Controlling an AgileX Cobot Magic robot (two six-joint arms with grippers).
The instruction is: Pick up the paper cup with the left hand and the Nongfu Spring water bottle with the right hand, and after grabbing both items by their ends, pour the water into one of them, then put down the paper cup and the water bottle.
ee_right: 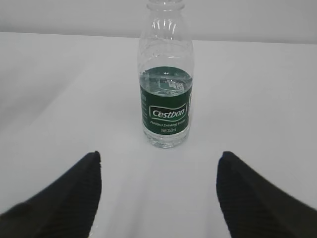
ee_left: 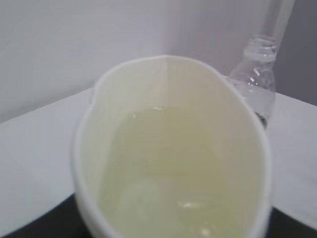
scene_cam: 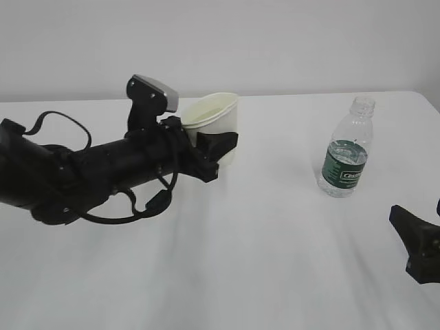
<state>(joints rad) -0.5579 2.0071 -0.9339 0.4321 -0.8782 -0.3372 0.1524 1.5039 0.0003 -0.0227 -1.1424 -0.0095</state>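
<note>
White paper cup (scene_cam: 210,120), squeezed oval in the left tool (scene_cam: 199,148), shows water (ee_left: 168,163) only from its wrist; right tool (ee_right: 158,191) gapes empty.

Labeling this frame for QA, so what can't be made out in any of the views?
- Left hand fingers: exterior view shows them at the paper cup; contact side hidden by the cup. Left wrist view: cup fills the frame, blurred.
- Cup base: hidden by the hand, exterior view.
- Right hand: cut off by the frame edge in exterior view; only fingers show in right wrist view.
- Bottle mouth: cut by the top edge, right wrist view.
</note>
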